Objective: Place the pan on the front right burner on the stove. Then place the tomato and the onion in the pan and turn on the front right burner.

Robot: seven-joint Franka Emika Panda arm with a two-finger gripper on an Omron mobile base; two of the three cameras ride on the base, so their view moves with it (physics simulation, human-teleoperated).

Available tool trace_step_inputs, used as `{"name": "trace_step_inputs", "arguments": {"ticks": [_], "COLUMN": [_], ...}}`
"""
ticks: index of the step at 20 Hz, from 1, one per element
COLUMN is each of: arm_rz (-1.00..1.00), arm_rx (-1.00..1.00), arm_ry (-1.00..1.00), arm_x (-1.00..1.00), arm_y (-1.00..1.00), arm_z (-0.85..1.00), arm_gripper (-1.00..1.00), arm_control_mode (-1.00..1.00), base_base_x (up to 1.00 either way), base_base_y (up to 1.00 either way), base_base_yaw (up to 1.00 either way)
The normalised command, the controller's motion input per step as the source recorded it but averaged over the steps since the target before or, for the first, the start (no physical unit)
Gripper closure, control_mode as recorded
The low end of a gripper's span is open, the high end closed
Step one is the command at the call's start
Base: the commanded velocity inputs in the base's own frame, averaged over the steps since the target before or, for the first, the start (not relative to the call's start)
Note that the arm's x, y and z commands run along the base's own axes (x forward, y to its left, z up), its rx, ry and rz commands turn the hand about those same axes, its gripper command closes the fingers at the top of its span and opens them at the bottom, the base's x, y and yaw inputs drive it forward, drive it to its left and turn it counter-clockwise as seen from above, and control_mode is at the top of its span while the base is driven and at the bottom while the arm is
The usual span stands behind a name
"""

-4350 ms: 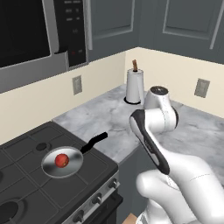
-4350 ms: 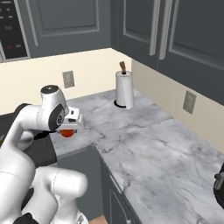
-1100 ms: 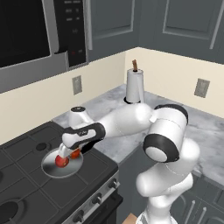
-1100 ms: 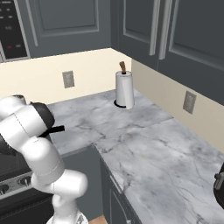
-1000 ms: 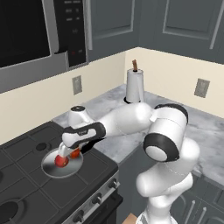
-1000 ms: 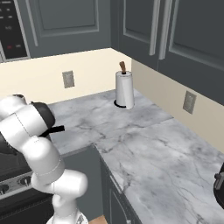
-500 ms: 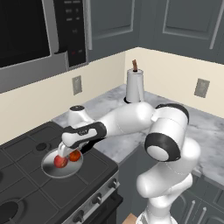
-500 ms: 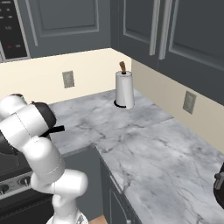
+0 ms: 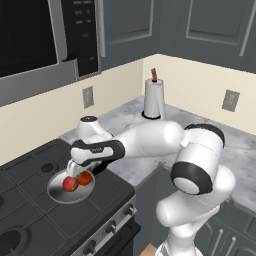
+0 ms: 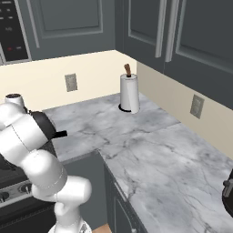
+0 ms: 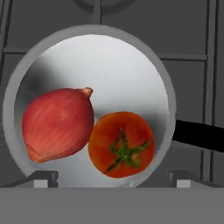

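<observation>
Gripper: the gripper point(image 11: 109, 177) is hanging spread wide at the bottom of the hand view, pinching nothing.
Pan: the pan point(image 11: 100, 48) is sitting on the stove point(image 9: 30, 210), lower left of the left base view.
Contents: the onion point(image 11: 57, 124) and the tomato point(image 11: 121, 144) are lying touching inside it.
Risk: the open fingers are hovering close above; lifting off carelessly could be clipping the rim or handle point(image 11: 199, 135), shifting the pan off the burner.
Remaining: knob not yet turned; reaching low could be nudging the wrong one.

Black stove point(image 9: 30, 165) carrying the pan point(image 9: 59, 194), grey marble counter point(image 10: 150, 150) bearing a paper-towel holder point(image 10: 129, 93)
</observation>
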Motion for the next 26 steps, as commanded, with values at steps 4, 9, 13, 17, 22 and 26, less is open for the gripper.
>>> {"name": "trace_step_inputs", "arguments": {"ticks": [4,9,13,17,22,26], "arm_rz": [0.00,-0.03,-0.02,-0.02,-0.02,-0.02], "arm_rx": [0.00,0.00,0.00,0.00,0.00,0.00], "arm_ry": [-0.01,0.00,0.00,0.00,0.01,0.08], "arm_x": [0.00,-0.22,-0.65,-0.48,-0.08,0.00], "arm_y": [-0.40,-0.52,-0.57,-0.58,-0.47,-0.22], "arm_z": [0.42,0.36,0.06,0.00,0.00,0.00], "arm_gripper": [-1.00,-1.00,-1.00,-1.00,-1.00,-1.00], "arm_control_mode": [-1.00,-1.00,-1.00,-1.00,-1.00,-1.00], "base_base_x": [0.00,0.00,0.00,0.00,0.00,0.00], "base_base_y": [0.00,0.00,0.00,0.00,0.00,0.00], "base_base_yaw": [0.00,0.00,0.00,0.00,0.00,0.00]}}
